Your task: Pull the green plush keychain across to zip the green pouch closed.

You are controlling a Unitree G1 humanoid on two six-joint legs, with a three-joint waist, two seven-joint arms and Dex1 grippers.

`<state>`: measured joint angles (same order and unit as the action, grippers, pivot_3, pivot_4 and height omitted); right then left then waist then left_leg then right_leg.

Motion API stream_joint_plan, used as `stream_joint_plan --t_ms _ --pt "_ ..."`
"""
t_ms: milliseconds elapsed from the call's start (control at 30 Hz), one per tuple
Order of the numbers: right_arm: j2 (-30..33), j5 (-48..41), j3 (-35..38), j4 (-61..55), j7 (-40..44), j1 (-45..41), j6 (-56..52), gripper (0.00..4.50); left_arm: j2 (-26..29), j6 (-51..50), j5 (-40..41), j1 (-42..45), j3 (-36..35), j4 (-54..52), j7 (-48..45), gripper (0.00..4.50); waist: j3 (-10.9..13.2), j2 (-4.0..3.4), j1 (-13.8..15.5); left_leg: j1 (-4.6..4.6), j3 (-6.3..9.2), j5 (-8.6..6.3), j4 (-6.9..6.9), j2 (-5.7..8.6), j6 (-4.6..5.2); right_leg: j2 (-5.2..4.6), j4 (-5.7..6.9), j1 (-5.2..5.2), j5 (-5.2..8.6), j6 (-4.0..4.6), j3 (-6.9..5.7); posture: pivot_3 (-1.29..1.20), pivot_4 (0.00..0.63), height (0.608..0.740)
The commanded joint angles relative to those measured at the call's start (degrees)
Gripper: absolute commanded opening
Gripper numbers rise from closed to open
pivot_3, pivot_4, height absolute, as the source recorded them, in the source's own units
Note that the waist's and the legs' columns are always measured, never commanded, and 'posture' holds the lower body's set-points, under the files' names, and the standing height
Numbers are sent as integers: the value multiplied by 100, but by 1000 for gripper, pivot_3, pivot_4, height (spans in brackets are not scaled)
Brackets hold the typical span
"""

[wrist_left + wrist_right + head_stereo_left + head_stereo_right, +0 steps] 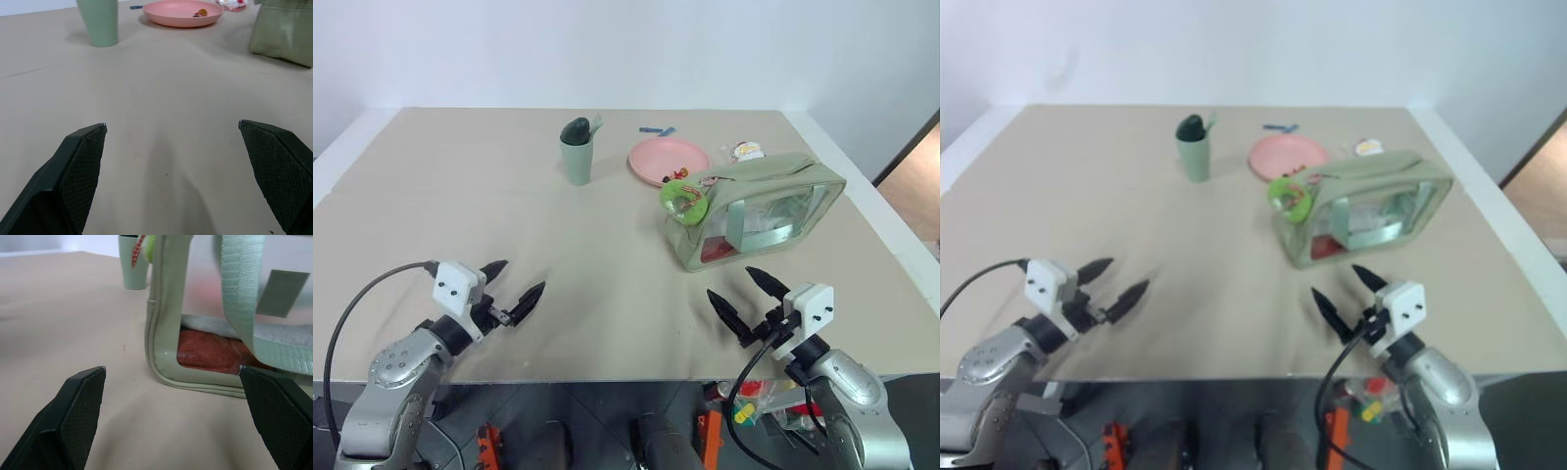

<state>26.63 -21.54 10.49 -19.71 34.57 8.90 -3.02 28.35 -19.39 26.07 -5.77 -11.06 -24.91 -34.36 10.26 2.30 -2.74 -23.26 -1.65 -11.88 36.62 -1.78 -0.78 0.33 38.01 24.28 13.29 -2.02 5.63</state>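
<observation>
Both pincers stand wide and empty above the table (460, 196), near its front edge; the left gripper (514, 289) is well apart from the work, the right gripper (744, 299) just short of the green pouch (759, 211), which lies ahead of it and slightly to its outer side.

The green plush keychain (683, 199) hangs at the pouch's end, ahead of the right gripper and toward the left one; judged soft, light, easily squashed — take it by the body or close to the zipper pull.

The pouch is judged limp fabric with clear, slick side panels; likely to slide or buckle unless the other pincer steadies its far end.

Its long axis — and the zipper line — runs from the keychain end away toward the table's far right corner; the strap handle (736, 217) crosses the near panel.
</observation>
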Motion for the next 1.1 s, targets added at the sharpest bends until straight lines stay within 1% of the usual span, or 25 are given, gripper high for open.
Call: stream_joint_plan --t_ms 33,100,167,233,300,400,467,533,700,733,833,900,1033,1100 --pt "596 -252 240 -672 367 -375 -182 4500 368 -422 657 218 239 -789 -560 4483 1 -1 -1 0 -2 0 0 0 0 -2 0 1 0 0 4 0 150 740" --pt "1134 -489 423 -806 580 -733 -589 4500 663 -910 1136 501 460 -1142 -841 4483 5 -3 1 -1 -2 0 5 0 0 -7 0 -2 -1 -2 4 0 150 740" --pt "1797 -740 513 -709 907 -1410 -1037 4500 979 -1227 1353 836 750 -1377 -1147 4483 7 -5 1 -1 -3 2 12 3 3 -9 0 -5 -4 -7 4 0 150 740" --pt "2563 -627 313 -232 1402 -2381 -1318 4500 1102 -1409 1435 1294 985 -1366 -1265 4483 14 -17 -13 2 -4 3 18 10 5 -8 0 -7 -6 -10 7 0 150 740" --pt "2928 -451 87 227 1676 -3044 -1408 4500 1093 -1449 1415 1591 1093 -1267 -1250 4483 19 -21 -14 7 -7 5 22 14 9 -7 0 -8 -12 -11 13 0 150 740" --pt "3073 -118 -220 910 1920 -3700 -1236 4500 1004 -1401 1357 1786 1149 -1140 -1203 4483 8 10 -5 12 8 7 7 3 13 15 -1 -14 -3 5 -1 0 150 740" --pt "3179 457 -560 1638 2193 -4136 -616 4500 941 -1385 1355 1798 1164 -1115 -1156 4483 12 3 -7 9 9 5 -5 -2 13 21 -1 -8 2 12 -1 0 150 740" --pt "3202 820 -776 2155 2373 -4429 -179 4500 908 -1375 1344 1772 1173 -1129 -1128 4483 15 -2 -3 -2 5 3 -11 0 14 19 0 4 -4 -5 3 0 150 740" --pt "3194 1783 -1238 3413 2472 -5088 1134 4500 832 -1386 1299 1601 1195 -1335 -933 4483 16 -3 -8 -8 5 -9 -14 0 15 17 0 10 2 -24 4 0 150 740" --pt "3167 1917 -1280 3620 2426 -5213 1361 4248 815 -1401 1307 1565 1180 -1375 -876 4497 16 -4 -6 -7 4 -10 -14 0 14 16 0 10 2 -24 5 0 150 740" --pt "3076 1982 -1301 3893 2515 -5374 1664 4248 811 -1416 1329 1485 1153 -1435 -768 4497 16 -4 -2 -7 3 -10 -12 2 14 11 0 9 2 -24 5 0 150 740" --pt "3050 2016 -1325 3979 2598 -5397 1886 3723 819 -1396 1291 1439 1170 -1466 -718 4500 16 -4 -1 -6 4 -10 -9 2 14 11 0 5 1 -23 4 0 150 740" --pt "2946 1962 -1331 4016 2706 -5415 2056 2377 808 -1424 1319 1444 1183 -1508 -609 4500 16 -4 -6 -3 0 -9 -1 2 13 11 1 2 -6 -24 10 0 150 740" --pt "2913 1947 -1351 4035 2802 -5421 2106 1628 821 -1424 1293 1458 1201 -1490 -581 4500 16 -4 -5 -1 -2 -7 2 2 11 11 3 2 -9 -23 13 0 150 740"
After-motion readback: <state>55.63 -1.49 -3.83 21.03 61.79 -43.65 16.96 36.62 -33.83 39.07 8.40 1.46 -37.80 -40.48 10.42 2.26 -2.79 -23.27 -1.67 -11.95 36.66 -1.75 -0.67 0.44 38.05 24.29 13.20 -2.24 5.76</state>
